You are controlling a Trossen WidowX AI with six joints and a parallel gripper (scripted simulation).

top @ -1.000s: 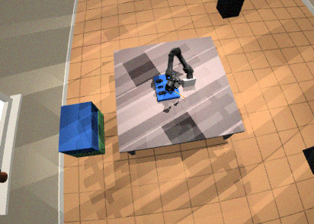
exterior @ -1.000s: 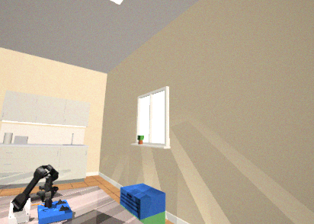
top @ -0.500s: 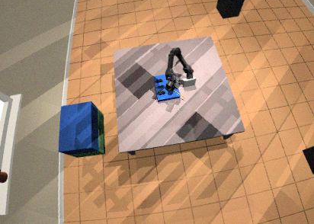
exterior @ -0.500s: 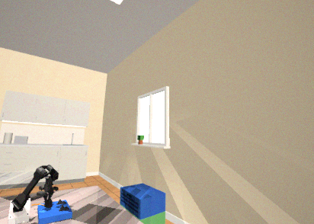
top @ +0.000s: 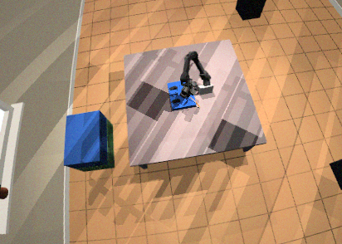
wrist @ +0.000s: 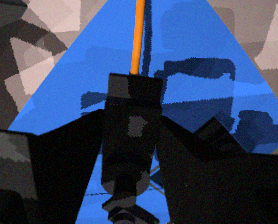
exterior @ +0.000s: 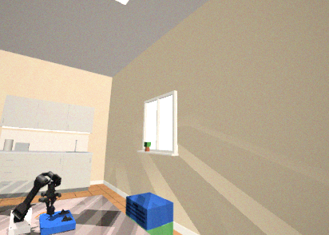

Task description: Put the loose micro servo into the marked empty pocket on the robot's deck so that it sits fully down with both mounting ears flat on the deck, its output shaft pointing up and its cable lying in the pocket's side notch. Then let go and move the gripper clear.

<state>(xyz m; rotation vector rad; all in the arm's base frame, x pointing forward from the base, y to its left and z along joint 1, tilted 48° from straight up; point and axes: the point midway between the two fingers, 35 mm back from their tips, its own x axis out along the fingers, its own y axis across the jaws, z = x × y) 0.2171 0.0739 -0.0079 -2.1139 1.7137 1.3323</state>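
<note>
the top view looks down from high overhead, slightly tilted, far enough to take in the whole table (top: 232,128) and the floor around it; the arm (top: 192,67) sits near frame centre. the exterior view stands low beside the table, facing the room's corner and window (exterior: 160,125), with the arm (exterior: 33,193) small at 8 o'clock. both share the arm, blue deck (top: 176,102) and blue box (top: 85,138). the wrist view rides close above the deck (wrist: 65,90), facing down along the fingers.
</note>
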